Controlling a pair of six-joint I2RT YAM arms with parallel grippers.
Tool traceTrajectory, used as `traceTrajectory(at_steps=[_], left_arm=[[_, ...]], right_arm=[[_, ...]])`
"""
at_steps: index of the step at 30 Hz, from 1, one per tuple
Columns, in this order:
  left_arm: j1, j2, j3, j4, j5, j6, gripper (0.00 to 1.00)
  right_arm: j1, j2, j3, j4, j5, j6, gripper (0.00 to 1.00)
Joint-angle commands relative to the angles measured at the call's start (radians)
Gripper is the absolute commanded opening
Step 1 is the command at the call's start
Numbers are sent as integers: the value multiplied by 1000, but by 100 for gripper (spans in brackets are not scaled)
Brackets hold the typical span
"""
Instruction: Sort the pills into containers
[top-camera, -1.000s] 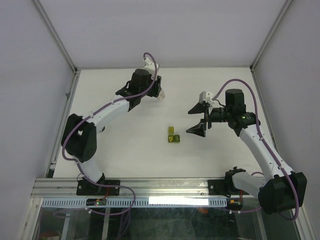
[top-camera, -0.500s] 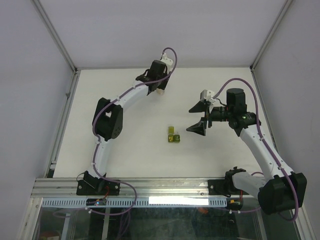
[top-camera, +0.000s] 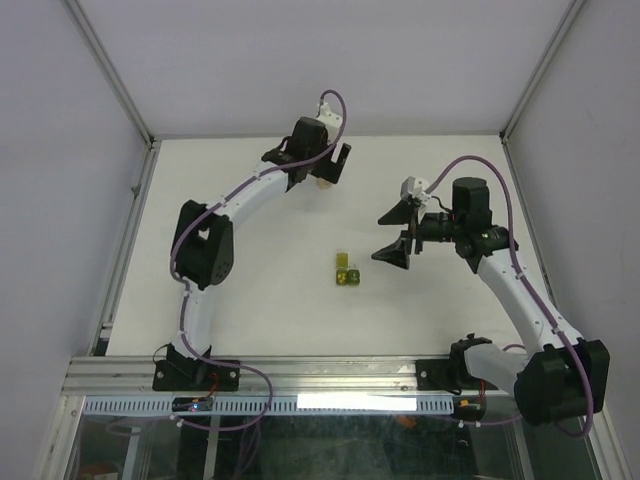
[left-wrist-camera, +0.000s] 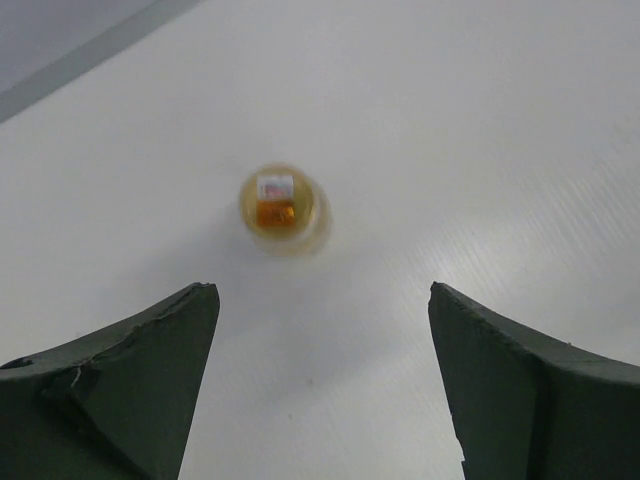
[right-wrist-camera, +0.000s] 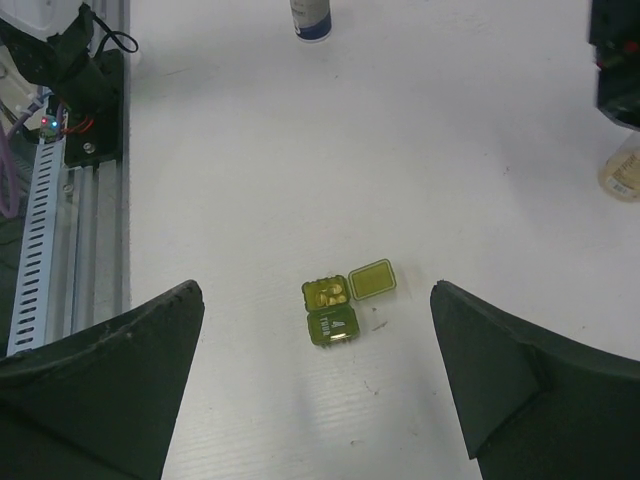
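A small clear bottle (left-wrist-camera: 283, 208) with an orange-brown mass of pills (left-wrist-camera: 275, 213) stands upright on the far part of the white table (left-wrist-camera: 480, 120). My left gripper (left-wrist-camera: 320, 300) hovers over it, open, the bottle lying free ahead of its fingertips. In the top view the bottle (top-camera: 322, 183) sits just below the left gripper (top-camera: 335, 168). The olive-green containers (right-wrist-camera: 330, 308) lie mid-table with one compartment open, a few yellowish pills (right-wrist-camera: 328, 292) inside and a loose green lid (right-wrist-camera: 372, 279) beside it. My right gripper (right-wrist-camera: 315, 290) hangs above them, open and empty.
A white-capped greyish vial (right-wrist-camera: 311, 18) stands at the top of the right wrist view. The aluminium rail with wiring (right-wrist-camera: 60, 150) runs along the table's near edge. The bottle (right-wrist-camera: 625, 170) and the left arm's black gripper (right-wrist-camera: 615, 60) show at that view's right edge.
My left gripper has opened wider above the bottle, which still stands on the far table. The left arm shifted slightly. The right arm has not moved.
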Motion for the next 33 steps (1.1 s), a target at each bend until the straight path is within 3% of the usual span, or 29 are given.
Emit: traceTrajectory(at_steps=[1,4,6,9,12,15,19,23,33], left_arm=[[-9,-370,-319,186,195,-53,87],[-39,-641,-759,516,369,-25,87],[-66,-830,-1025,725,462,-16,87],[-74,-975,-1279,889,539,-90,85],[-74,-1036,-1413,955,488,-227,77],[-73,-1023,-1480,1003,452,-372,71],[-71,-943,-1492,1041,394,-494,66],[-60,-852,-1464,1055,355,-544,58],[-25,-618,-1348,1063,343,-566,59]], right_arm=[[-25,11,-77,288,45,254,99],[-28,46,-151,532,124,525,100],[-29,91,-145,537,111,540,99],[-29,175,-109,452,97,503,92],[-28,281,-79,370,112,470,78],[-18,388,-41,276,128,432,67],[50,479,1,160,184,364,65],[108,544,18,121,237,338,65],[148,653,82,20,309,295,61]])
